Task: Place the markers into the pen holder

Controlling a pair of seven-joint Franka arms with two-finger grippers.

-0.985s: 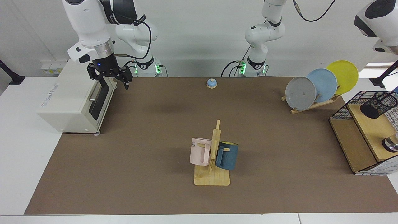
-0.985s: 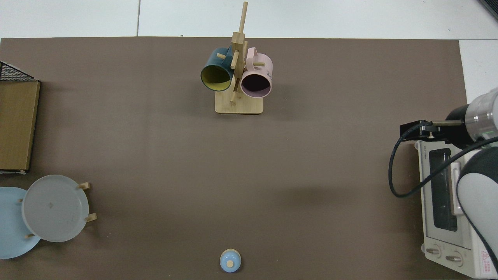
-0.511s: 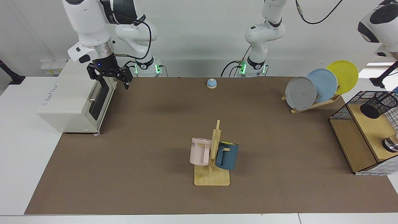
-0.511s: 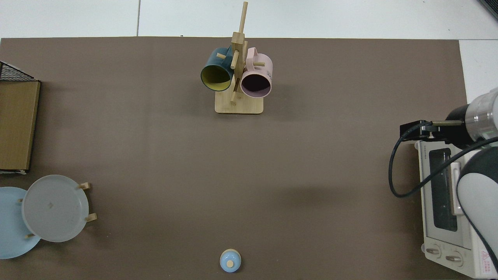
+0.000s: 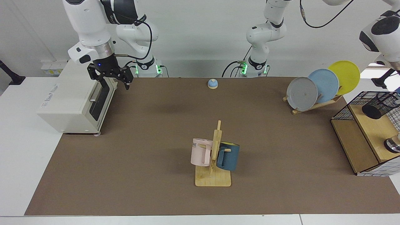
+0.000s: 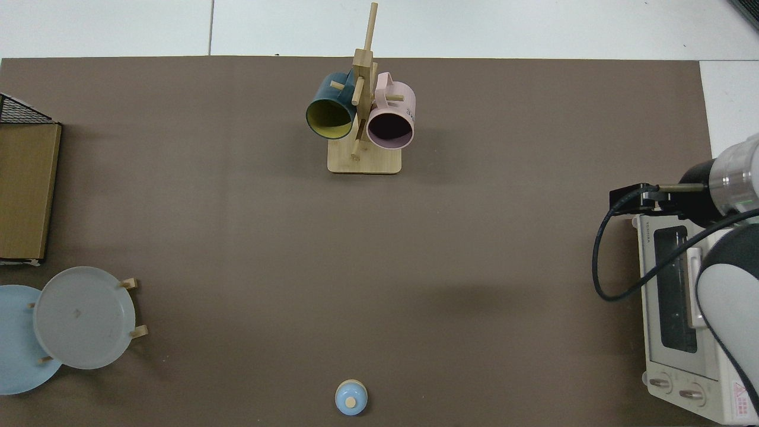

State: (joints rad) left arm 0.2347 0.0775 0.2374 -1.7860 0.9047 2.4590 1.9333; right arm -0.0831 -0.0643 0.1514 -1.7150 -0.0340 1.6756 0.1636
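The pen holder [image 5: 380,105], a black wire-mesh cup, stands upright on the upper wooden shelf of the wire basket [image 5: 343,113], off the brown mat's edge on the left arm's side. No marker can be made out in either view. The left arm [image 5: 381,34] reaches over that basket, but its gripper is out of view. The right gripper [image 5: 113,78] waits with fingers spread, empty, above the toaster oven [image 5: 75,103] at the opposite edge, far from the holder. Judging by this, the left arm is much nearer; the cup's long axis runs roughly upright, its mouth turned up.
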